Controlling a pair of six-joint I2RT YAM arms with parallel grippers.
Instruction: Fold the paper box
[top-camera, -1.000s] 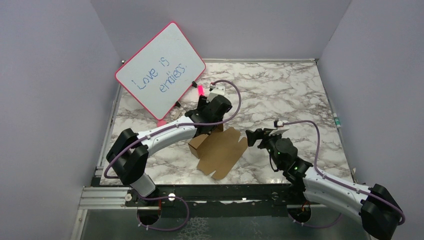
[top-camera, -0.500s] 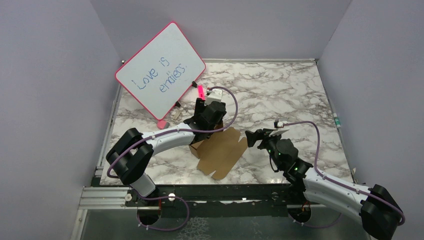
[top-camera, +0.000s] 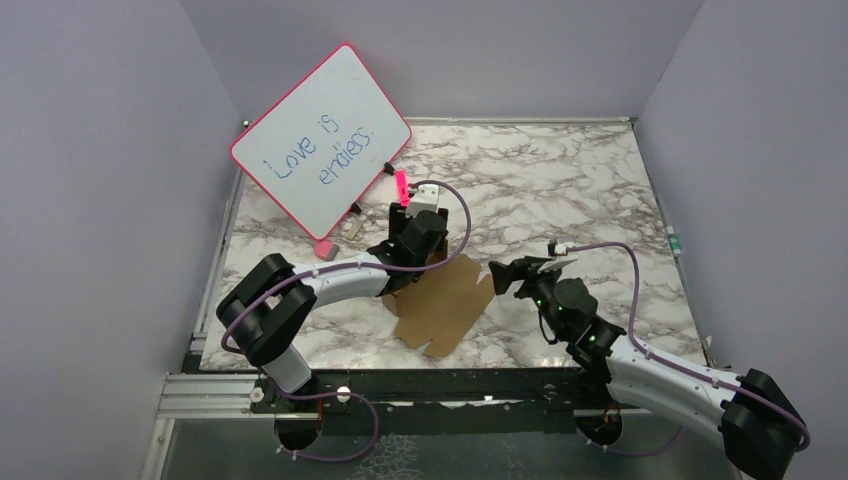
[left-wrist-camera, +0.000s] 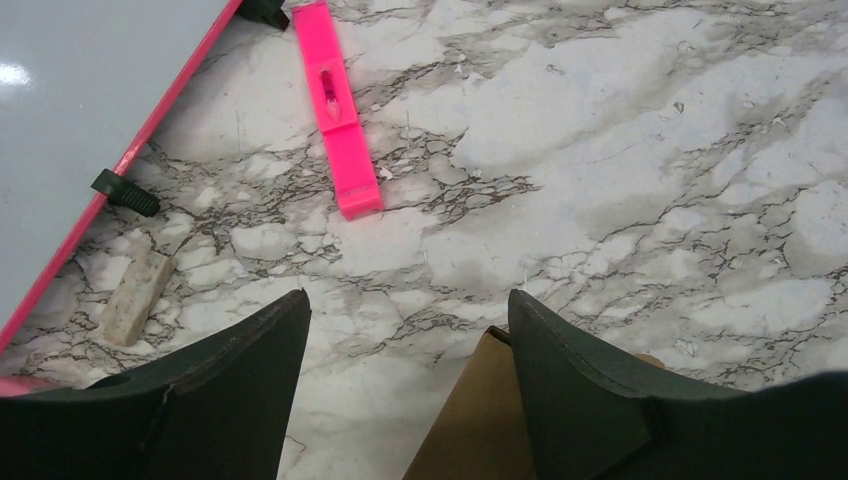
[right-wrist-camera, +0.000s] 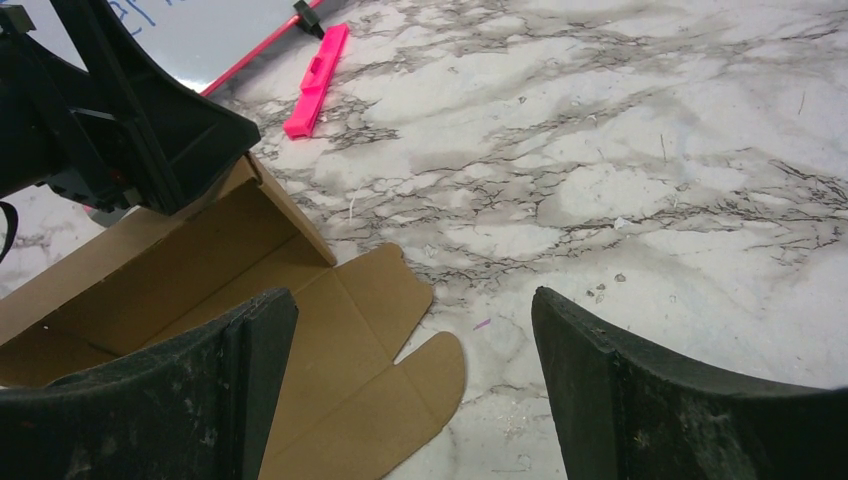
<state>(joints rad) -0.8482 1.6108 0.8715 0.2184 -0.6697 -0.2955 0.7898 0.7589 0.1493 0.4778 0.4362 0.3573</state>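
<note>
The paper box (top-camera: 447, 305) is a brown cardboard sheet lying mostly flat at the table's front middle, with its left wall raised. My left gripper (top-camera: 413, 252) hangs open over that raised wall. In the left wrist view (left-wrist-camera: 407, 297) the wall's top edge (left-wrist-camera: 480, 420) stands between the fingers, close against the right finger (left-wrist-camera: 570, 380). My right gripper (top-camera: 503, 275) is open and empty just right of the box. In the right wrist view (right-wrist-camera: 412, 300) the box's rounded flaps (right-wrist-camera: 400, 350) lie below it, and its left finger (right-wrist-camera: 200, 390) is over the sheet.
A pink-framed whiteboard (top-camera: 320, 140) leans at the back left. A pink marker (top-camera: 401, 184) lies beside it, also in the left wrist view (left-wrist-camera: 337, 110). A small pale eraser block (left-wrist-camera: 135, 297) lies near the board's feet. Grey walls close in three sides.
My left gripper has moved nearer and lower, down onto the box's raised left wall. The right arm has not moved.
</note>
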